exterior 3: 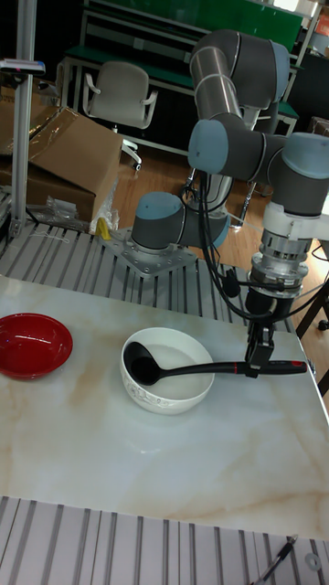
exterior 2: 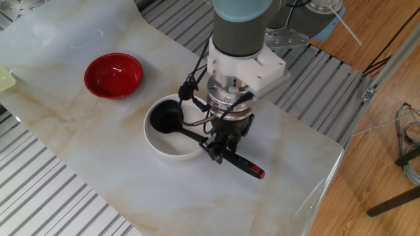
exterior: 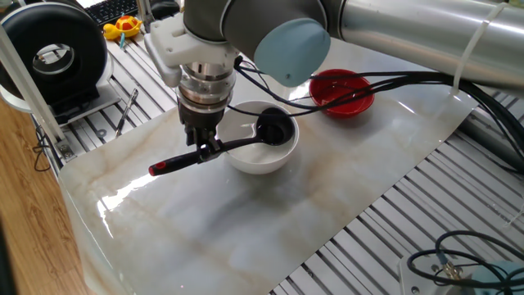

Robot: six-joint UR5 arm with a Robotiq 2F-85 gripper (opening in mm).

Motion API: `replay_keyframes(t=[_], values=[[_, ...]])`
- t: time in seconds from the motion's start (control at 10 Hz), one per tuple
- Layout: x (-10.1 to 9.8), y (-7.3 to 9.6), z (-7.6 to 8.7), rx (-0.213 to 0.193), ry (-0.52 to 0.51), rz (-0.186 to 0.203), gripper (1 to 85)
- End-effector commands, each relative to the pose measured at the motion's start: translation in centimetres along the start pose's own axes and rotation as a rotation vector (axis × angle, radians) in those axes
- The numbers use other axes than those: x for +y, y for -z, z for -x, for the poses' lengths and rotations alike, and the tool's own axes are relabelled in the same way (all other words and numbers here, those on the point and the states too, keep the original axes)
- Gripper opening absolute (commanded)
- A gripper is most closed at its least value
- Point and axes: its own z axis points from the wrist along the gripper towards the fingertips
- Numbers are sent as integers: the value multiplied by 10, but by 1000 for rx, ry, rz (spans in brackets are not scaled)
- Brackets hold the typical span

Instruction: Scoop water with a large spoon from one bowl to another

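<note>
Fingers [exterior 2: 222, 148] clamp ladle [exterior 2: 197, 136] handle, scoop inside white bowl [exterior 2: 159, 145] rim.

Opposed high views — third frontal (shared table [exterior 3: 82, 439])

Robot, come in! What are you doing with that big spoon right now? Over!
Tool shut on large spoon handle. Scoop down inside white bowl. Red bowl sits apart, nothing blocking the way.

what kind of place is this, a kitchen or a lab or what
Most likely a robotics lab or workshop, not a kitchen. The arm is bolted to a ribbed metal bench, cardboard boxes and an office chair stand behind it, and a keyboard lies beside a yellow toy.
</note>
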Motion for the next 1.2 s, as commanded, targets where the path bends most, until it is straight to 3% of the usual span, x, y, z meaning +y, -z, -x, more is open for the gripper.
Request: replay_keyframes(t=[0.0, 0.4, 0.8, 1.1], values=[[-1, -3, -3, -22, 4, 4, 437], [5, -6, -8, -40, -14, 10, 437], [9, -7, -4, -60, -14, 21, 437], [18, -9, 5, -100, -41, 32, 440]])
